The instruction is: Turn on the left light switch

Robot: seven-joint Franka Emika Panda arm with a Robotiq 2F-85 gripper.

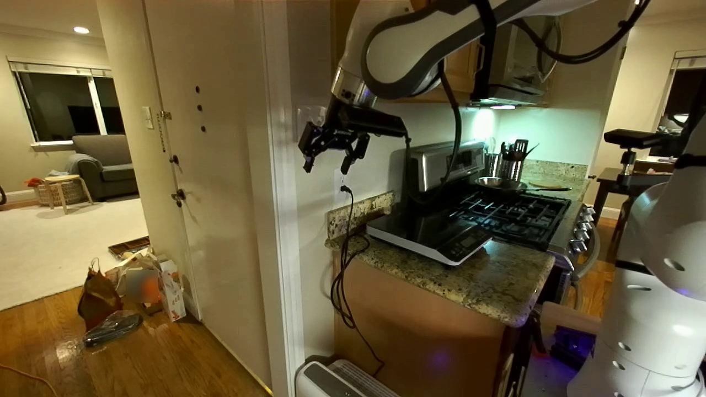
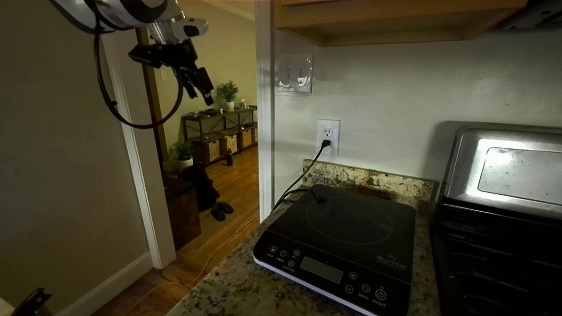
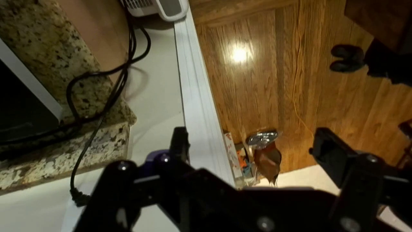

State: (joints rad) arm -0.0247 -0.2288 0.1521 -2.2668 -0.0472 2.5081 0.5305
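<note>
A glossy light switch plate [image 2: 295, 61] is on the white wall beside the door frame, below the wooden cabinet. Its left switch [image 2: 288, 73] is small and dim in this exterior view; its up or down position cannot be told. In an exterior view the plate [image 1: 310, 112] is partly hidden behind my gripper [image 1: 327, 164]. My black gripper hangs with its fingers downward and apart, nothing between them. In an exterior view the gripper [image 2: 201, 97] appears left of the plate, apart from it. In the wrist view the gripper [image 3: 252, 141] is wide open; the switch is out of view.
A wall outlet [image 2: 328, 137] with a plugged-in black cord [image 1: 343, 275] is below the plate. An induction cooktop [image 1: 430, 237] lies on the granite counter [image 1: 518, 298] beside the stove [image 1: 513, 215]. A white door frame [image 2: 265, 109] edges the wall. A wooden cabinet [image 2: 404, 22] overhangs.
</note>
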